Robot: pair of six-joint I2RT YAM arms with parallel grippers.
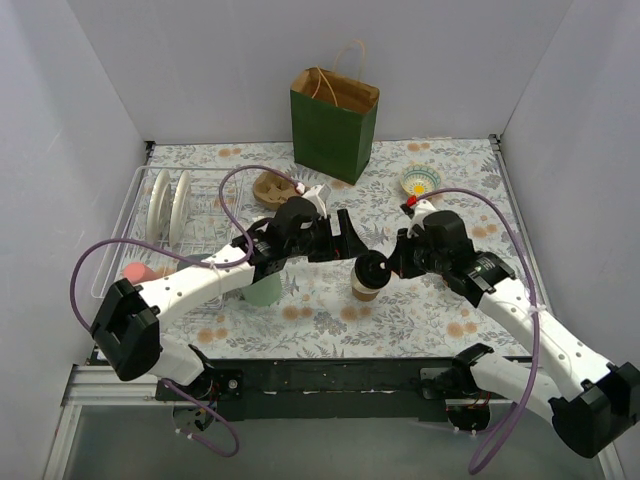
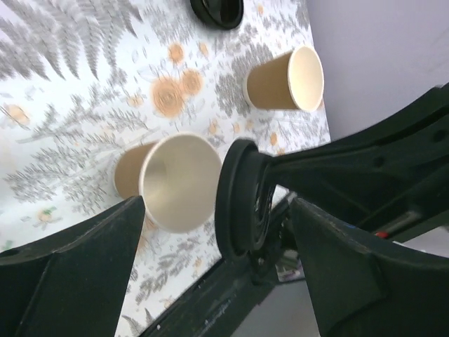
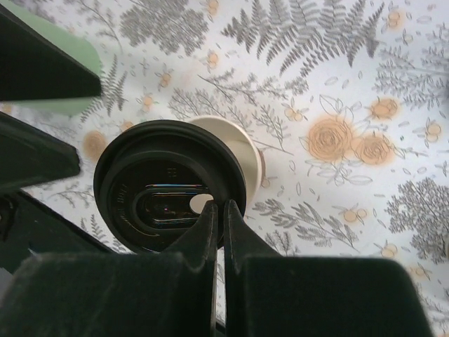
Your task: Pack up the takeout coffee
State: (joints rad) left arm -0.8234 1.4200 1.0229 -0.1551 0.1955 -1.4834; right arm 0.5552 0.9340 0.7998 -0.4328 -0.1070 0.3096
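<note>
At the centre of the table (image 1: 310, 322), the right gripper (image 3: 219, 208) is pinched tight on the rim of the black lid (image 3: 161, 175). The lid is off the brown cup (image 1: 364, 290), not seated. The left gripper (image 2: 214, 210) is spread wide, holding nothing. A green bag (image 1: 334, 120) stands at twelve o'clock, well apart.

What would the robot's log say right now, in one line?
left fingers: open | right fingers: shut on black lid rim | paper cup: upright, not yet lidded
</note>
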